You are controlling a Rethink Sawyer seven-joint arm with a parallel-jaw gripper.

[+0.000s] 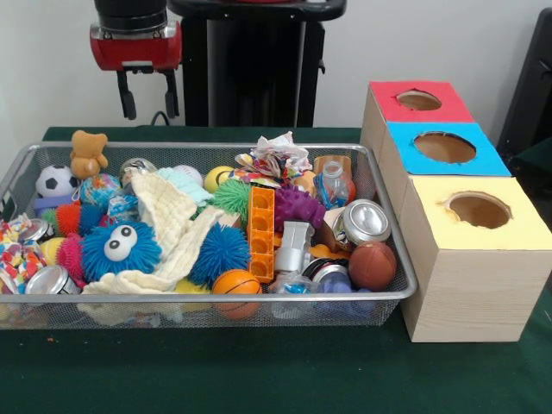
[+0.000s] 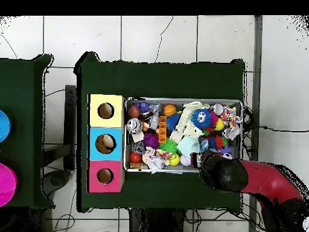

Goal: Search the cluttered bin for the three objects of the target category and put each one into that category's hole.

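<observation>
A wire mesh bin (image 1: 216, 321) holds a jumble of toys: a blue fuzzy ball with eyes (image 1: 121, 248), a small basketball (image 1: 235, 287), a brown football (image 1: 373, 265), a soccer ball (image 1: 56, 181), a silver can (image 1: 366, 222), a cream cloth (image 1: 172, 224) and an orange block (image 1: 260, 233). To its right stands a wooden box with a red hole (image 1: 419, 100), a blue hole (image 1: 444, 147) and a yellow hole (image 1: 479, 210). My gripper (image 1: 149, 99) hangs open and empty above the bin's back left corner. In the overhead view the gripper (image 2: 208, 166) sits over the bin's (image 2: 181, 100) lower right edge.
A brown teddy bear (image 1: 88, 153) and a purple spiky ball (image 1: 299, 207) also lie in the bin. The overhead view shows the box's yellow (image 2: 105, 110), blue (image 2: 105, 144) and red (image 2: 104, 176) tops left of the bin, and a second table with blue (image 2: 3, 125) and magenta (image 2: 5, 184) discs.
</observation>
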